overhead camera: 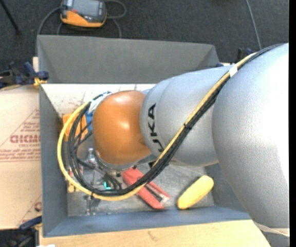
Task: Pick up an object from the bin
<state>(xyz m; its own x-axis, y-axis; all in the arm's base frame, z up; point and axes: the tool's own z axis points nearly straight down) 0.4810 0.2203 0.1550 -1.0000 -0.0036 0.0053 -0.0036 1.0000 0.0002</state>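
The grey arm [199,122] reaches from the right into the metal bin [122,60], its hand [92,189] low at the front left; whether the hand is open cannot be told. Just beside the hand, a red-handled tool [147,190] slants down-right. Farther right, a yellow banana-shaped piece [195,192] slants up-right.

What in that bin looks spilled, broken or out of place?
Nothing stands out. A yellow banana-shaped thing and a red tool lie loose on the floor of the grey bin; the arm covers much of it.
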